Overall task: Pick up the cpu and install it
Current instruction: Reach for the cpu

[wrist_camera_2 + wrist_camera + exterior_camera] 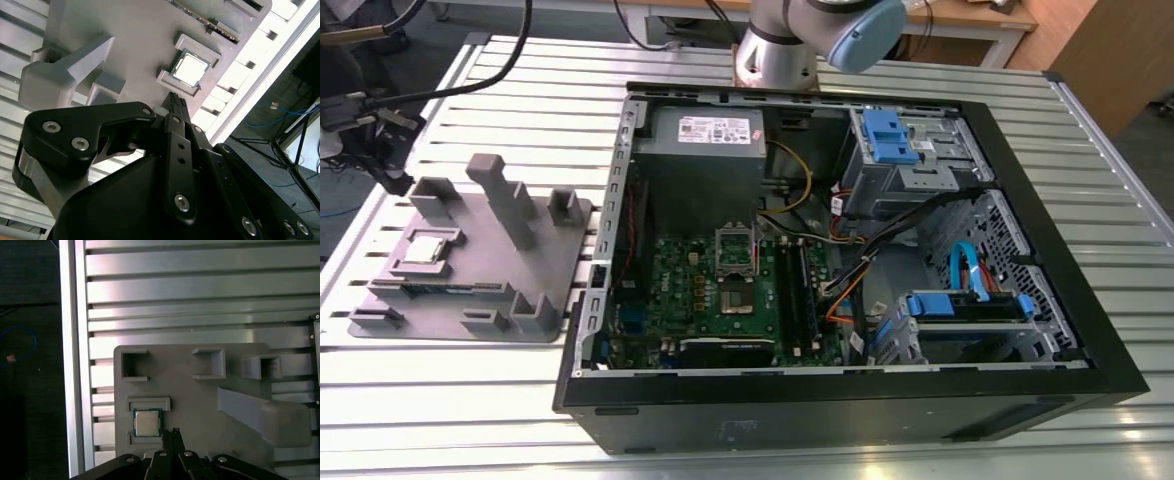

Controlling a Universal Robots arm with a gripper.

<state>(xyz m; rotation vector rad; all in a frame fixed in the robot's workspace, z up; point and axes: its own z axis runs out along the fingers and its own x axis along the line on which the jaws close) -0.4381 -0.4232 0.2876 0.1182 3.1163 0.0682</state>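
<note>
On the tray: one cpu [427, 247] lies flat with its silvery top up, in a shallow framed seat of the grey tray [547, 262].
Hand: one black hand [172, 432] hovers over the tray, just beside the cpu and not touching it. Its fingers seem pressed together with nothing between them, though the steep angle in both wrist views leaves a little doubt.
Tray: one, with several upright posts. The first wrist view shows three open square pockets and one long slanted post on it.
Tray's place: at nine o'clock from the computer case [1067, 300] in the exterior view, close to it.
Case: one black tower, lying on its side with the panel off.
Inside the case: one green motherboard [700, 300] sits toward seven o'clock. One metal socket frame [736, 248] is near the board's middle. One grey power supply [707, 135] is at eleven o'clock. Two blue drive carriers are there, one [887, 130] at one o'clock and one [967, 305] at four o'clock. Loose coloured wires run between them.
Arm: one, with its silver base [781, 55] at twelve o'clock from the case and a pale blue cap on the joint above.
Table: one table [454, 400] of ribbed metal slats carries both the tray and the case.
Room: wooden furniture stands beyond the table at one o'clock in the exterior view. In the second wrist view the floor past the table edge is dark, with a blue cable [280, 117] on it.
</note>
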